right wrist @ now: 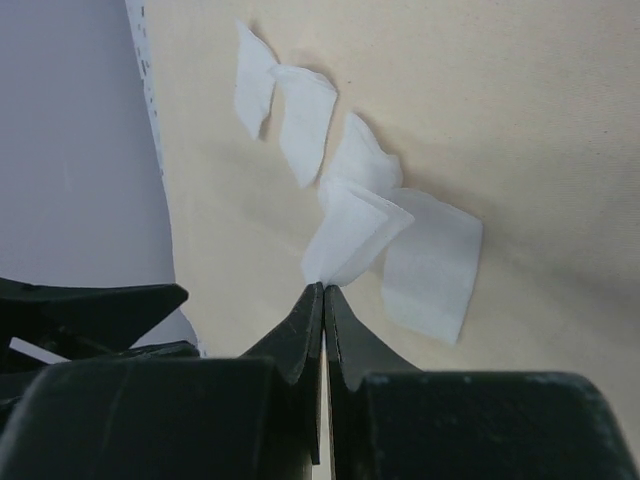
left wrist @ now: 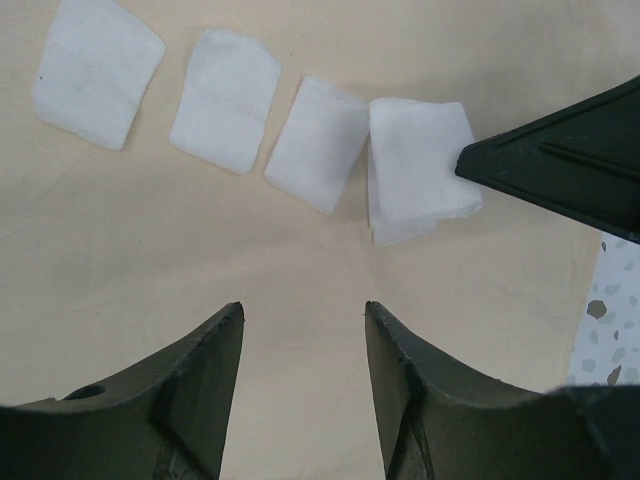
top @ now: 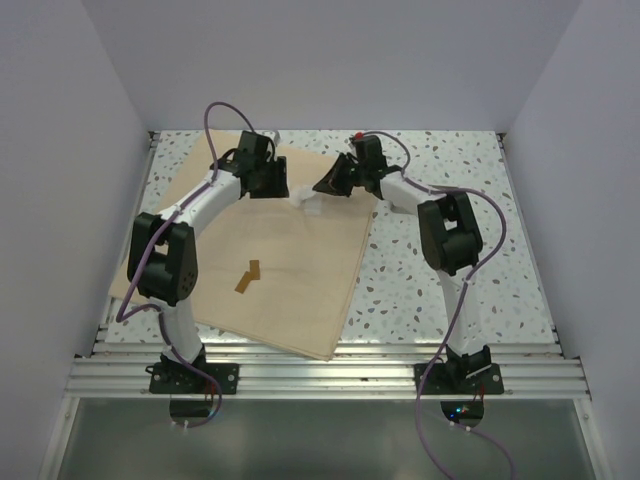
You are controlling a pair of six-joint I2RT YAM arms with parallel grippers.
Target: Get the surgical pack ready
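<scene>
You had the right gripper point(right wrist: 323, 288) clenched on a corner of the gauze square point(right wrist: 350, 235) at mid-frame, apparently to lay it flat ending the gauze row point(left wrist: 222, 100) on the sheet point(top: 290, 290), left of centre in the top view, while your left gripper point(left wrist: 303, 310) waited released just beside it.

Top external: high, from behind, looks down on whole table point(top: 450, 290), far. Left wrist: close, straight down, gauze squares point(left wrist: 222, 100) upper frame. Right wrist: close, seemingly slanted; shares same gauze squares.
</scene>
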